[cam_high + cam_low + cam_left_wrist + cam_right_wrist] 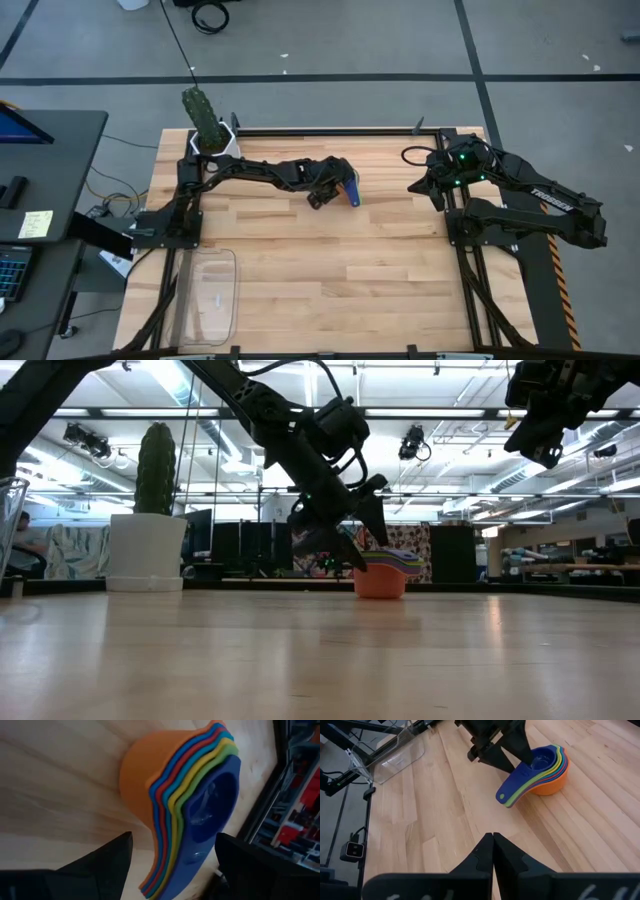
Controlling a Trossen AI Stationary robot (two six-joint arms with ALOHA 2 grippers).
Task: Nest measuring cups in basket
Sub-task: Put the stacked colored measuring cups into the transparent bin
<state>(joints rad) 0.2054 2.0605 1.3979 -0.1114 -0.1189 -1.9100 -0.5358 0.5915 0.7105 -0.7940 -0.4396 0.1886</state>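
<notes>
The measuring cups [195, 805] stand nested in one stack on the table's middle, orange outermost and dark blue innermost, with the handles fanned together [512, 792]. They also show in the high view [352, 188] and the low view [382, 575]. My left gripper [172, 855] is open and low over the stack, with one finger on either side of the stacked handles. I see no touch. My right gripper [493, 840] is shut and empty, raised above the table's right part [418, 185]. The clear basket [210, 295] lies at the table's near left corner.
A white pot with a green cactus [213, 140] stands at the table's far left corner and shows in the low view [145, 550]. Bare wood lies between the cups and the basket [395, 757]. A desk with a laptop stands left of the table.
</notes>
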